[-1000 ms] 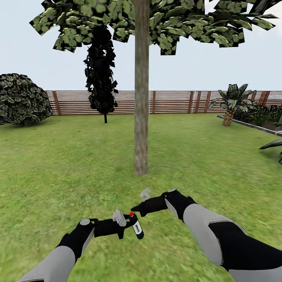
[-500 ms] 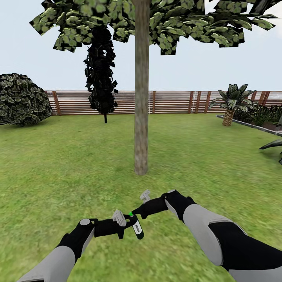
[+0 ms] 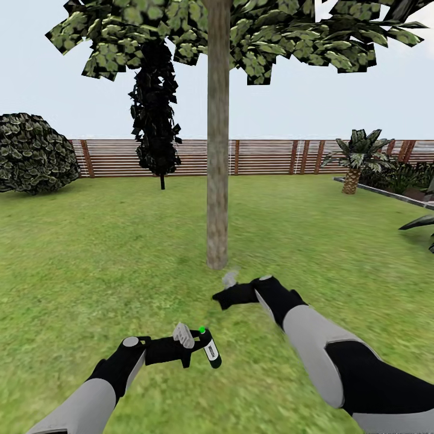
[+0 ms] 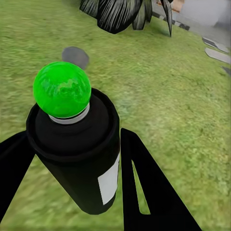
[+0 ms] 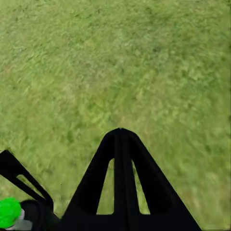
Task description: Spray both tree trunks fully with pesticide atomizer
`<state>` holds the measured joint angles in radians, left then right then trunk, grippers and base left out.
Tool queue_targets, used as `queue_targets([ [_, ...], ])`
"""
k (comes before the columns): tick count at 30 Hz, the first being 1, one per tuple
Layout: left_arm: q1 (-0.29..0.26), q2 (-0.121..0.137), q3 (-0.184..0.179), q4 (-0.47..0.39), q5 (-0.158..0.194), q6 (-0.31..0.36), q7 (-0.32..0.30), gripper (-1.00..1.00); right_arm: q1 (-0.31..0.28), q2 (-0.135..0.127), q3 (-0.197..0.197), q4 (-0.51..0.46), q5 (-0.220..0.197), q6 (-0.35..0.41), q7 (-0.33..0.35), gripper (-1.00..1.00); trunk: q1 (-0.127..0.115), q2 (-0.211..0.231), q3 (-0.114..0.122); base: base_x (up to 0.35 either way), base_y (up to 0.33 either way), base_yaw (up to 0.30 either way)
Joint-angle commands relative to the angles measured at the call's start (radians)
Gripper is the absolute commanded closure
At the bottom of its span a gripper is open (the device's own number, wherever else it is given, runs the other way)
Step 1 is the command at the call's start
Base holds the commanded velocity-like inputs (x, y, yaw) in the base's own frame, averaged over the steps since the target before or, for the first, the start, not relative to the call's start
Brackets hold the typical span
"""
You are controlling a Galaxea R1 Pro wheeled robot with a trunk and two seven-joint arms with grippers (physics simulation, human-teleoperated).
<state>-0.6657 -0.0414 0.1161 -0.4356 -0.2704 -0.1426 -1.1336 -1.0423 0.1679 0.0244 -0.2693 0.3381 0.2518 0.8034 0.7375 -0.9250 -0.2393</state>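
Observation:
A black pesticide atomizer point(image 3: 211, 351) with a white label hangs low over the lawn, and my left gripper point(image 3: 201, 349) is shut on it. Its round tip point(image 3: 202, 330) glows green. In the left wrist view the black fingers point(image 4: 144, 192) flank the bottle point(image 4: 77, 159) below the green tip point(image 4: 61, 89). My right gripper point(image 3: 220, 298) is shut and empty, apart from the atomizer and nearer the tree. Its closed fingers point(image 5: 120, 183) point at grass, with the green tip point(image 5: 8, 211) at the corner. One tree trunk point(image 3: 217, 150) rises straight ahead under a leafy crown point(image 3: 253, 30).
A dark conifer point(image 3: 155, 108) stands behind the trunk to the left, with a round bush point(image 3: 33, 154) at far left. A wooden slat fence point(image 3: 265, 157) closes the lawn. A palm-like plant point(image 3: 355, 157) and a bed edge point(image 3: 386, 193) lie at the right. Stepping stones point(image 4: 216, 48) show beyond the bottle.
The atomizer's tip turned from red to green. My right gripper then drew away from the tip, forward toward the trunk's base. The left arm and bottle have stayed put.

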Motion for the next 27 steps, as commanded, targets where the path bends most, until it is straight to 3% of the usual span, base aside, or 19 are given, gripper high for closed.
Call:
queue_targets([
  [1,0.000,0.000,0.000,0.000,0.000,0.000,0.000,1.00,0.000,-0.003,0.000,-0.036,0.000,0.032,-0.038,-1.00,0.000,0.000,0.000,0.000,0.000,0.000],
  [3,0.000,0.000,0.000,0.000,0.000,0.000,0.000,1.00,-0.001,-0.004,-0.001,-0.064,0.001,0.059,-0.078,-1.00,0.000,0.000,0.000,0.000,0.000,0.000],
  [8,0.000,0.000,0.000,0.000,0.000,0.000,0.001,1.00,-0.001,-0.017,-0.003,-0.109,0.001,0.100,-0.249,-1.00,0.000,0.000,0.000,0.000,0.000,0.000],
  [10,0.000,0.000,0.001,0.000,0.000,0.000,0.002,1.00,-0.001,-0.029,-0.006,-0.113,-0.001,0.102,-0.357,-1.00,0.000,0.000,0.000,0.000,0.000,0.000],
  [12,0.000,0.001,0.004,0.000,0.001,0.000,0.035,1.00,0.000,-0.065,-0.015,-0.113,-0.003,0.081,-0.508,-1.00,0.000,0.000,0.000,0.000,0.000,0.000],
  [14,0.000,0.001,0.006,0.001,0.002,0.000,0.118,1.00,0.002,-0.110,-0.043,-0.106,-0.004,0.048,-0.603,-1.00,0.000,0.000,0.000,0.000,0.000,0.000],
  [15,0.000,0.001,0.008,0.002,0.004,0.000,0.199,1.00,0.004,-0.141,-0.079,-0.091,-0.006,0.027,-0.653,-1.00,0.000,0.000,0.000,0.000,0.000,0.000],
  [16,0.000,0.001,0.009,0.002,0.005,0.000,0.244,1.00,0.005,-0.156,-0.102,-0.078,-0.008,0.019,-0.673,-1.00,0.000,0.000,0.000,0.000,0.000,0.000],
  [17,0.000,0.000,0.011,0.004,0.007,-0.001,0.384,1.00,0.012,-0.196,-0.179,-0.030,-0.010,-0.006,-0.722,-1.00,0.000,0.000,0.000,0.000,0.000,0.000],
  [19,0.000,-0.004,0.011,0.005,0.008,-0.001,0.470,1.00,0.025,-0.226,-0.230,-0.002,-0.011,-0.040,-0.753,-1.00,0.000,0.000,0.000,0.000,0.000,0.000],
  [21,0.000,-0.019,0.012,0.005,0.008,-0.001,0.605,1.00,0.063,-0.279,-0.300,0.058,-0.012,-0.140,-0.821,-1.00,0.000,0.000,0.000,0.000,0.000,0.000],
  [24,0.000,-0.037,0.011,0.005,0.009,0.000,0.772,1.00,0.134,-0.310,-0.337,0.179,-0.013,-0.274,-0.953,-1.00,0.000,0.000,0.000,0.000,0.000,0.000],
  [27,0.000,-0.046,0.011,0.005,0.010,0.000,0.893,1.00,0.167,-0.312,-0.344,0.243,-0.012,-0.338,-1.006,-1.00,0.000,0.000,0.000,0.000,0.000,0.000],
])
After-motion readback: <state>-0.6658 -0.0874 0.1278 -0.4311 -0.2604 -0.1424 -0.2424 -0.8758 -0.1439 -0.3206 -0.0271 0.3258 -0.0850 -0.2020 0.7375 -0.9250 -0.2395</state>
